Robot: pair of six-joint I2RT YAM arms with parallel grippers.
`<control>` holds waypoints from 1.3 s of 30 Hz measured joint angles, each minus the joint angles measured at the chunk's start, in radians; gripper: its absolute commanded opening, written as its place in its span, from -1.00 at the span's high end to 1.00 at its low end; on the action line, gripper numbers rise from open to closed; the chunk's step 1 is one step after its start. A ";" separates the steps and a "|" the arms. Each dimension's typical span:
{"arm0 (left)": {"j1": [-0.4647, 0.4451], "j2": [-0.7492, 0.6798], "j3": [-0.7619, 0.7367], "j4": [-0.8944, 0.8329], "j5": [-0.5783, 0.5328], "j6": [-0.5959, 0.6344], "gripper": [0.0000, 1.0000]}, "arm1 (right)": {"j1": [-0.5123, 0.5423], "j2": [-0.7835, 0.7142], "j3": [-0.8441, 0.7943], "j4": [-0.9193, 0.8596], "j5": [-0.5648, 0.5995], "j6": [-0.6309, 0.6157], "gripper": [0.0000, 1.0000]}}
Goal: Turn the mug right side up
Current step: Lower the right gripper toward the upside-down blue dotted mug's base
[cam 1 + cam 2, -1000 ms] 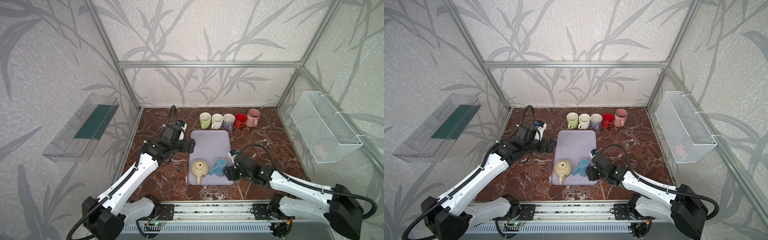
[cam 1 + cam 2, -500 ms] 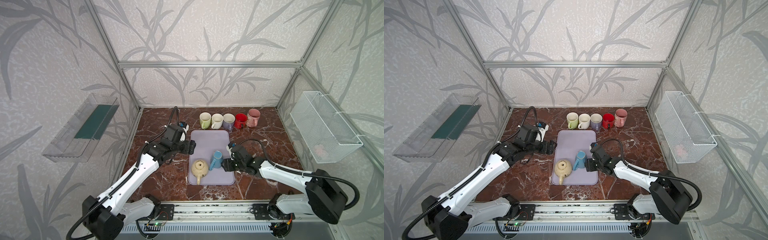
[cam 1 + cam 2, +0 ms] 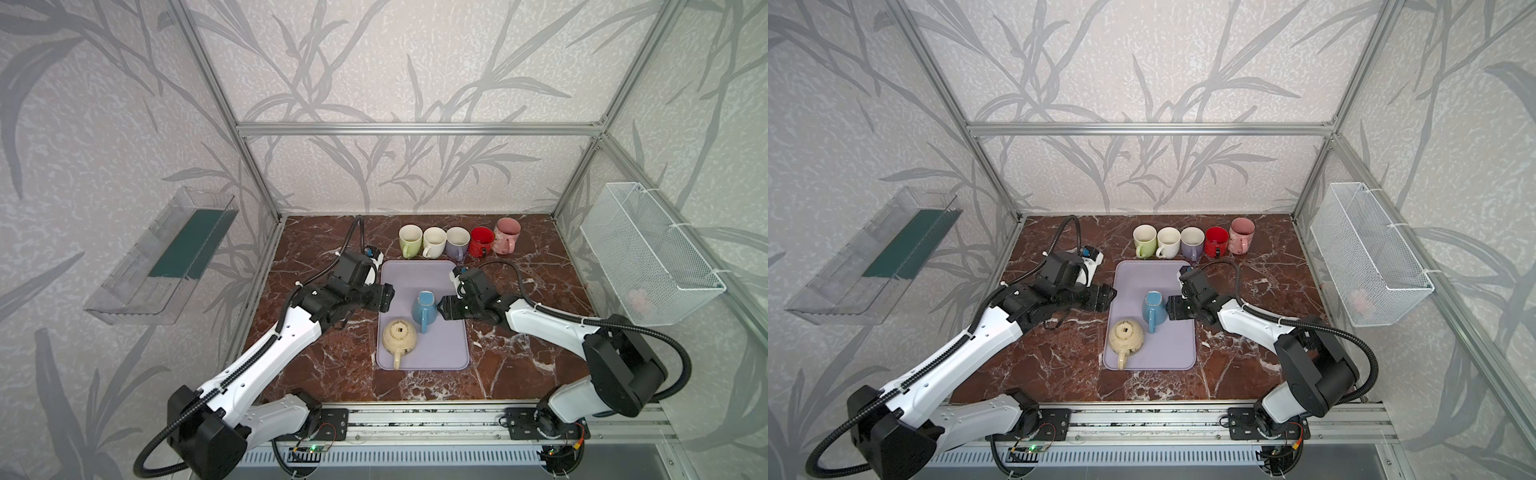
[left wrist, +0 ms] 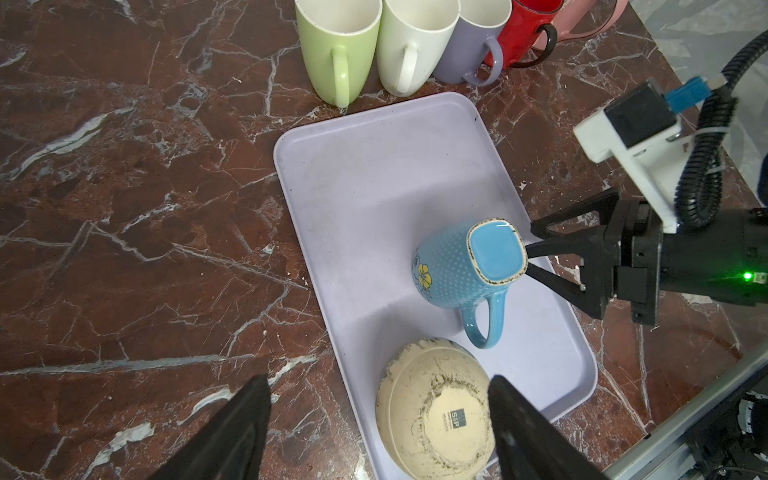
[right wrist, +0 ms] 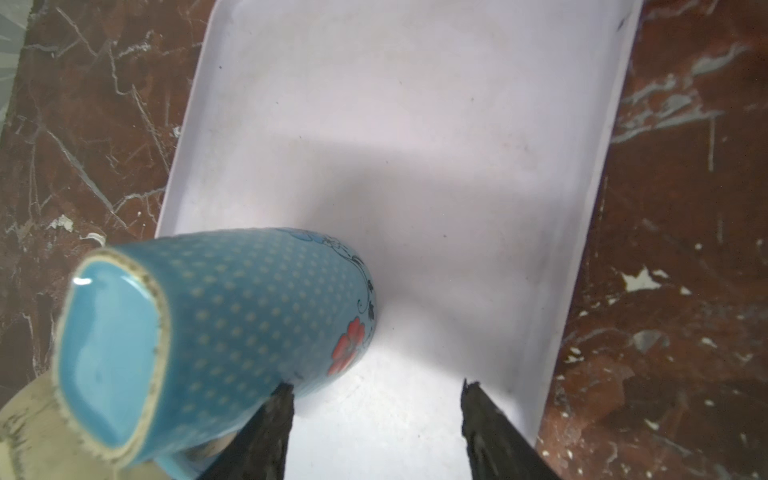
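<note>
In both top views the blue mug (image 3: 424, 313) is seen base up on the lilac tray (image 3: 415, 274), which is laid on the desk (image 3: 519, 361). The right pincer (image 3: 444, 307) is set just beside the mug.

In the left wrist view the left pincer (image 4: 376, 380) is held apart, with a cream cup (image 4: 436, 415) framed between its fingers.

In the right wrist view the right pincer's fingers (image 5: 266, 419) are spread, one at the mug's side, the other over bare tray.
</note>
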State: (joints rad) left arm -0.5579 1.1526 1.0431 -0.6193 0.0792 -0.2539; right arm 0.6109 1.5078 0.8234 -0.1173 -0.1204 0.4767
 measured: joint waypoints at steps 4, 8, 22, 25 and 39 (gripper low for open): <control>-0.001 0.000 0.000 0.000 -0.001 0.000 -0.62 | 0.012 -0.034 0.008 -0.040 0.019 -0.010 -0.29; -0.003 -0.005 0.000 -0.001 -0.006 0.000 -0.66 | 0.041 -0.100 0.004 -0.086 0.053 -0.008 -0.29; -0.004 -0.073 -0.001 0.000 -0.040 0.000 -0.71 | 0.248 -0.208 -0.021 -0.143 0.230 0.126 -0.24; -0.004 -0.082 -0.001 0.000 -0.045 0.000 -0.72 | 0.271 -0.174 -0.004 -0.152 0.261 0.160 -0.23; -0.004 -0.093 -0.001 -0.001 -0.053 0.001 -0.72 | 0.335 -0.010 0.098 -0.156 0.349 0.232 -0.24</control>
State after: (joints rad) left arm -0.5621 1.0599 1.0420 -0.6201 0.0257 -0.2531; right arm 0.9463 1.4982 0.9211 -0.2737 0.2291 0.7082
